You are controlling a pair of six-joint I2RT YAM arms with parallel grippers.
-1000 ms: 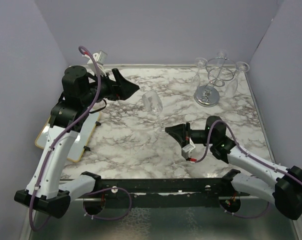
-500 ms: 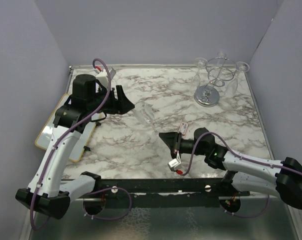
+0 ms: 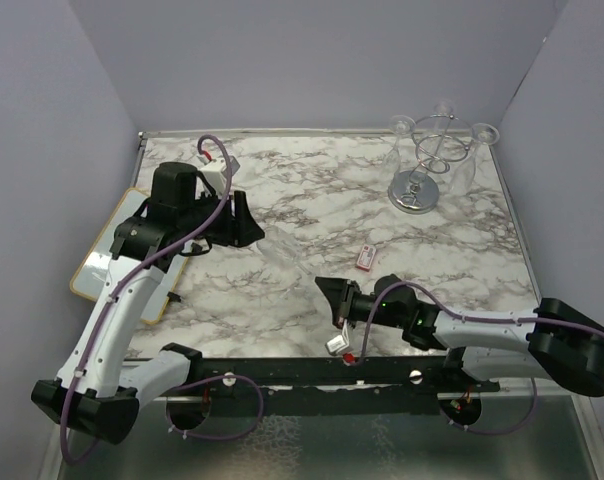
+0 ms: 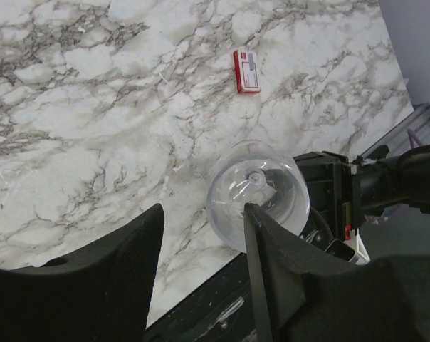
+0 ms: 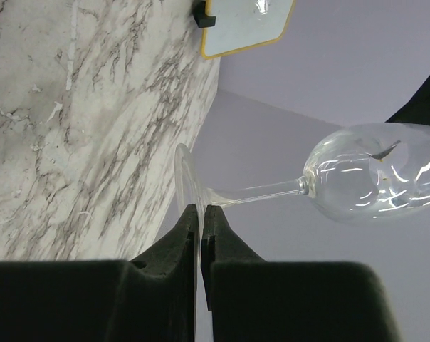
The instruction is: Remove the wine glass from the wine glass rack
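Top view: the wine glass (image 3: 284, 246) hangs tilted over the marble table (image 3: 462, 250), mid-scene, well apart from the far-right wine glass rack (image 3: 414, 193). So it is already off the rack.

Left wrist: the left gripper (image 4: 203, 211) is half open, with the bowl beside one finger. The red card (image 4: 246, 71) has unreadable print.

Right wrist: the right gripper (image 5: 201, 211) pinches the foot rim. Next, probably, it hands the glass to the left gripper.

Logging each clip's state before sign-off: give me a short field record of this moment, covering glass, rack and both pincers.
wine glass: off the rack, held sideways between the two arms
right pincer: shut on the glass's foot
left pincer: open, bowl just beyond its tips, contact unclear
wine glass rack: far right corner, other glasses hanging on it
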